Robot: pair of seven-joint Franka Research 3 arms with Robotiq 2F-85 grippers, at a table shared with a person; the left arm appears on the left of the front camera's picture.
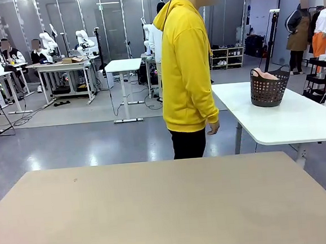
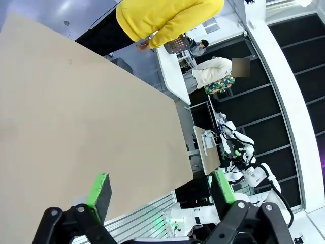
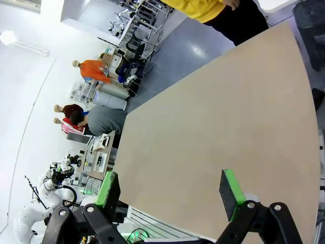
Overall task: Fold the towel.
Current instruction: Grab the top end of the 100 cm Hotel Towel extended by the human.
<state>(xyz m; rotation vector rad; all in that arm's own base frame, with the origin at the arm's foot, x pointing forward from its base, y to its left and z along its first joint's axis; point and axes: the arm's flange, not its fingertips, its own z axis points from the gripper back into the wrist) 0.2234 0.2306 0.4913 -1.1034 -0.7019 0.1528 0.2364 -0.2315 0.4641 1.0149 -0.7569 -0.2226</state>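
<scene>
Towel (image 1: 265,75) shows as a salmon-pink bundle poking over the rim of the black basket (image 1: 269,91), which stands on the white tabletop (image 1: 298,120), well apart from both tools and beyond the far edge of the tan tabletop (image 1: 159,213) they hang over. Nothing of the cloth is spread out, so no fold has been made, and the task reads as not yet begun. The towel has to come out of the basket, reach the tan tabletop and be laid flat before any edge can be brought over. The left tool (image 2: 161,190) hangs above the tan surface with its green-padded fingers spread wide and nothing between them. The right tool (image 3: 170,192) is the same, fingers wide apart and gripping nothing. A person (image 1: 184,69) in a yellow hooded top stands at the far side of the tan tabletop, between the tools and the basket, one hand (image 1: 212,128) hanging loose, touching nothing.
</scene>
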